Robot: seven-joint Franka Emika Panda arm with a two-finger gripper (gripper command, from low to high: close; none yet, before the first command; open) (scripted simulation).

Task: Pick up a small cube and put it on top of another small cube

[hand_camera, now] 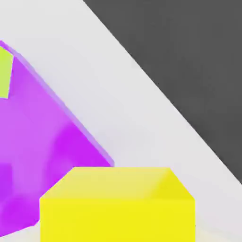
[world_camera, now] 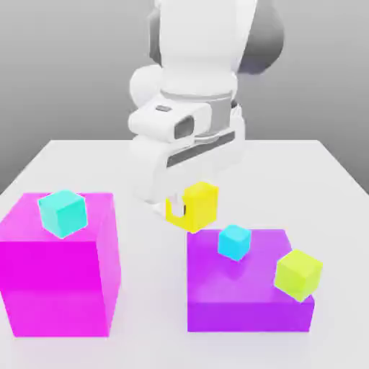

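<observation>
- Nearest in the exterior view: a large translucent magenta block [world_camera: 61,277] on the exterior view's left and a lower, large translucent purple block [world_camera: 249,292] on the exterior view's right, both standing on the flat white counter [world_camera: 339,187].
- On top of the magenta block rests a small teal cube [world_camera: 63,212], turned at an angle to the block's edges.
- On the purple block rest a small cyan cube [world_camera: 234,241], near the top's middle, and a small lime yellow-green cube [world_camera: 298,274], at the corner toward the exterior view's right and overhanging the edge slightly.
- Behind the purple block's far edge, raised off the counter, is the small bright pure-yellow cube [world_camera: 198,206]: matte, uniformly coloured, sharp-edged, about the size of the other small cubes. It lies just beyond and above the cyan cube, not touching it.
- The robot's gripper [world_camera: 186,209] holds the yellow cube, the fingers closed against its sides; one yellow-tinted finger [world_camera: 173,210] shows beside the cube toward the exterior view's left.
- In the hand view the yellow cube [hand_camera: 118,208] shows a lit top face and a darker side face, with the purple block [hand_camera: 42,151] and an edge of the lime cube [hand_camera: 4,73] beyond it.
- Farthest: the white robot arm [world_camera: 194,72] before a grey backdrop.
</observation>
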